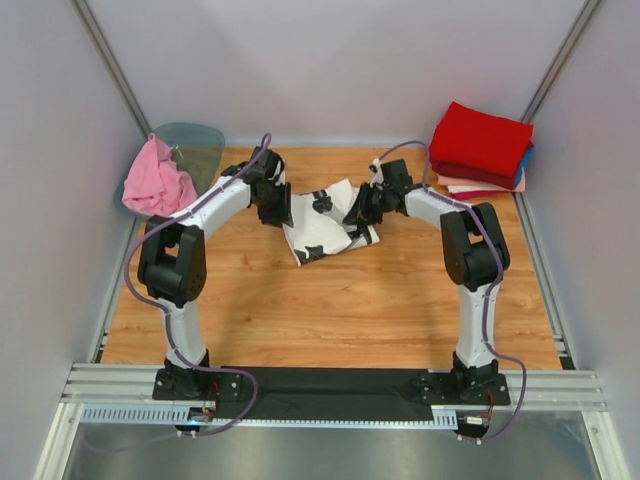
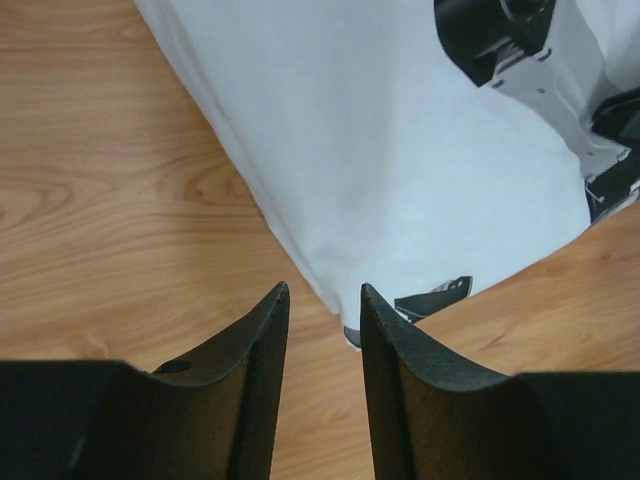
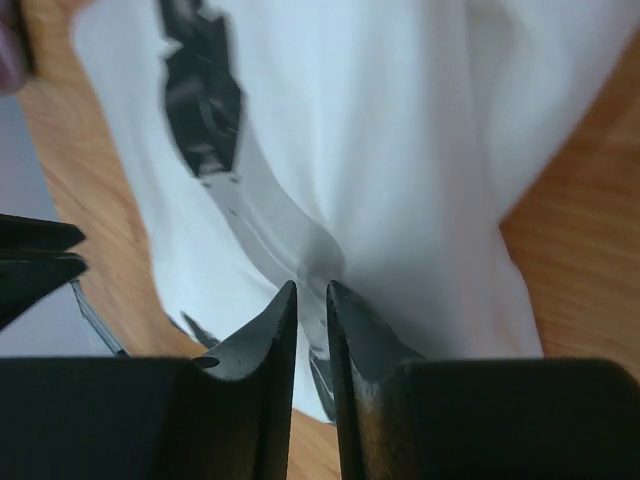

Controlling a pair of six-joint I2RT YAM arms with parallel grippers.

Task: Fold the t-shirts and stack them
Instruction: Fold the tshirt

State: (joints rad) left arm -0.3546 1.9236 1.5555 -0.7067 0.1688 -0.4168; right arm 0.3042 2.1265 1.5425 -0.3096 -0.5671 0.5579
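Note:
A white t-shirt (image 1: 322, 226) with black prints lies crumpled at the middle of the wooden table. My left gripper (image 1: 279, 212) is at its left edge. In the left wrist view that gripper (image 2: 324, 288) is open and empty over bare wood, just short of the shirt's corner (image 2: 400, 180). My right gripper (image 1: 359, 214) is at the shirt's right side. In the right wrist view it (image 3: 312, 284) is nearly closed and empty, just above the white cloth (image 3: 400, 150). A pink t-shirt (image 1: 155, 182) hangs over the tub. Folded red (image 1: 480, 140), blue and peach shirts are stacked at the back right.
A translucent grey-green tub (image 1: 198, 145) stands at the back left corner. The folded stack sits against the right wall. Grey walls close in the table on three sides. Bare wood (image 1: 330, 310) lies between the shirt and the arm bases.

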